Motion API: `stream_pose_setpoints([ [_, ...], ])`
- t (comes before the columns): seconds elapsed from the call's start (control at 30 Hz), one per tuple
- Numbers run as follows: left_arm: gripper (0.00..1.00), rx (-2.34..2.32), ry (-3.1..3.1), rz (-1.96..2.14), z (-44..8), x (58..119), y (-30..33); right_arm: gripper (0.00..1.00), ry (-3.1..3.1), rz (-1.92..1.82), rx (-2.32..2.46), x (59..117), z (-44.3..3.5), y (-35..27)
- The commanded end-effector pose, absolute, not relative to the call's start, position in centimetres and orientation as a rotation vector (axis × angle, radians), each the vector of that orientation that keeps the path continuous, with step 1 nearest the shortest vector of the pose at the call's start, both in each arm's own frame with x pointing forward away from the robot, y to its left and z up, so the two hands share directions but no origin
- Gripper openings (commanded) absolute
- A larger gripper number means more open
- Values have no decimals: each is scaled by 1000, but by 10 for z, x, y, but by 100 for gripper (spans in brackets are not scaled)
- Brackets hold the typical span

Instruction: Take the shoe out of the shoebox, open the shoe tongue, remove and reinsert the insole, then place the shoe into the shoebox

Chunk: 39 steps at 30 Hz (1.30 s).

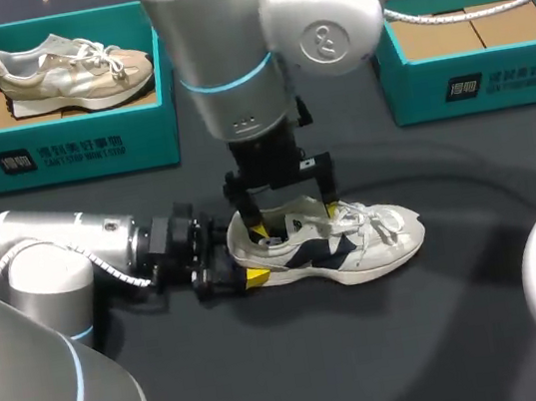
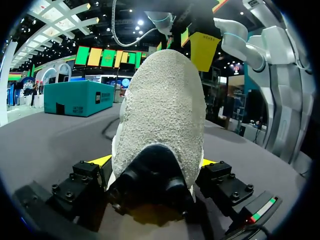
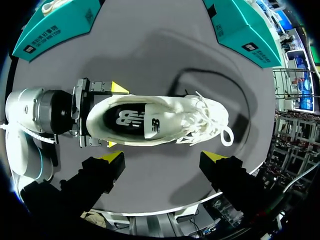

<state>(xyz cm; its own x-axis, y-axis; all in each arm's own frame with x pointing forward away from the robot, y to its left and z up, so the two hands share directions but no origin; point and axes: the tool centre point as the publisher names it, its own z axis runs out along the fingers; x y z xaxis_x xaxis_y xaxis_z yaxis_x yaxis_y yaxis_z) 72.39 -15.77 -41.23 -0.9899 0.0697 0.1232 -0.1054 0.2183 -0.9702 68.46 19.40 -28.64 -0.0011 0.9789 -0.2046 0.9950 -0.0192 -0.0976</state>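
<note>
Left hand (image 3: 115, 116) around shoe (image 1: 355, 243) outside shoebox (image 1: 473, 84)

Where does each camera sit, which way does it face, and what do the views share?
Head view: above and behind the robot, looking down on the table; both arms show, left gripper on the white shoe's heel, right gripper above its opening.
Left wrist view: low by the table, looking along the shoe from its heel, held between its fingers.
Right wrist view: above, looking down on the shoe; its open fingers show.
Shared: all show the shoe; head and right wrist views both show the left gripper.
</note>
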Motion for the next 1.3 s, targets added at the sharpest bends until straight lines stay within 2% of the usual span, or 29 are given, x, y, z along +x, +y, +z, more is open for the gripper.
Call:
stream_pose_setpoints([
  [0.03, 0, 37, -2340, 1880, -414, 722, -157, 100, 2064, -468, 2105, 692, -297, 199],
  [0.77, 0, 37, -2340, 1880, -414, 722, -157, 100, 1974, -519, 2087, 713, -334, 178],
  [1.3, 0, 37, -2340, 1880, -414, 722, -157, 100, 1926, -470, 2089, 709, -343, 157],
])
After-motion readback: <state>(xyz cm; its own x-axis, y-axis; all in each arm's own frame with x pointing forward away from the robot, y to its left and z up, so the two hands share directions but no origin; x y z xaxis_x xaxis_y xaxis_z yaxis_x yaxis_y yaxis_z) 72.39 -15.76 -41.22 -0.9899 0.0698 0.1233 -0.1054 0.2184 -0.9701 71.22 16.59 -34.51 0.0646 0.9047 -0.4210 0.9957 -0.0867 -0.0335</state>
